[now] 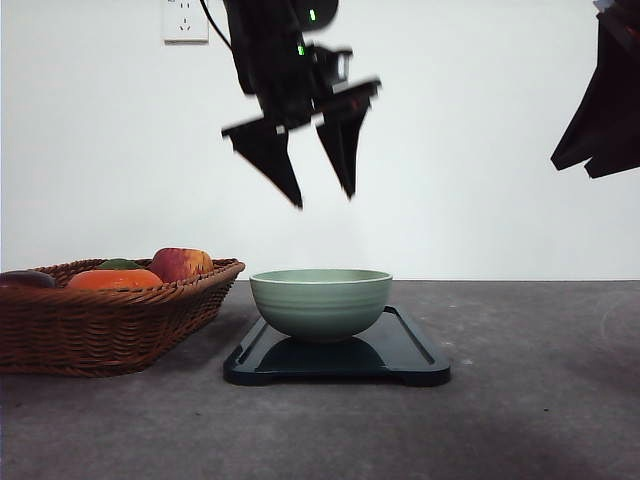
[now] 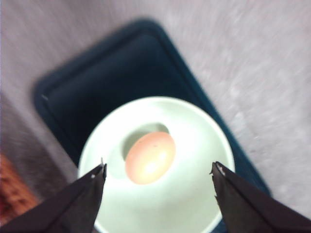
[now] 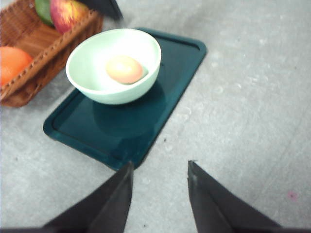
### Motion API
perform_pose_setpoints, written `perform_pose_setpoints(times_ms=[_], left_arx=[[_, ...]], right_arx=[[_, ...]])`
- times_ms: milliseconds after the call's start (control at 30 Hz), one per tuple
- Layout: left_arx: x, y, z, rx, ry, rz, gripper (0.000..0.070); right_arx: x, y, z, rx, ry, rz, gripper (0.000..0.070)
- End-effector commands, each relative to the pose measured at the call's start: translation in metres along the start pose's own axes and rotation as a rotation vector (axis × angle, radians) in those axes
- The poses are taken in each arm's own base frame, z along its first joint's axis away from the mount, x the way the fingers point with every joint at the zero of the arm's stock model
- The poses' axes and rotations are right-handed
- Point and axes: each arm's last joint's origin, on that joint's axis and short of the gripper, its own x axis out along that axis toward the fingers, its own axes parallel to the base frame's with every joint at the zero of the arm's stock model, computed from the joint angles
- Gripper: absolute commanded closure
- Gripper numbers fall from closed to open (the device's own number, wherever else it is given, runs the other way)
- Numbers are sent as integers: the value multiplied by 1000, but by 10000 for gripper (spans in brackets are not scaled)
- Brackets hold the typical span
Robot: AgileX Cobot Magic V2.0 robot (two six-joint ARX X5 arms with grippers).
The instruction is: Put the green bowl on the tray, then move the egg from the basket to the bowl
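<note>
Observed at the left edge of the grey table [image 1: 540,400]: wicker basket [image 1: 100,330], resting flat, holding an orange fruit [image 1: 113,279], a red-yellow apple [image 1: 181,263], a green item [image 1: 120,264] partly hidden behind the orange fruit, and a dark item [image 1: 25,278] at its far left rim. Just beside the basket's right side, not touching: black tray [image 1: 400,355], flat on the table near its middle. On the tray's left-hand portion: green bowl [image 1: 320,302], upright, well within the tray's rim. Inside the bowl, on its bottom, seen from the left wrist view: egg [image 2: 150,158], lying on its side, free of any contact with fingers. Directly above the bowl, well clear of it: left gripper [image 1: 325,198], released, jaws spread with nothing between them, slightly blurred in the front view; fingertips [image 2: 99,171] apart on either side of the bowl in the wrist view. Wall socket [image 1: 185,20] on the white wall behind, upper left. At the upper right: right gripper [image 3: 159,167], raised high over the table's right side, released, jaws parted and empty, looking down on bare table just off a long side of the tray. No obstruction noted between either gripper and the bowl.
</note>
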Motion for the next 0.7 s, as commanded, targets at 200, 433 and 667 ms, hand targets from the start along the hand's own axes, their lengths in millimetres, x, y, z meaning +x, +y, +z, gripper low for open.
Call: perform_pose_setpoints(times_ms=[200, 433, 667], left_arx=[[-43, -6, 4, 27, -111, -17, 271], [-75, -5, 1, 41, -226, -42, 276], [-86, -1, -39, 25, -381, -51, 275]], right_arx=[[1, 1, 1, 7, -2, 1, 488], [1, 1, 1, 7, -4, 1, 488], [1, 1, 1, 7, -3, 2, 488]])
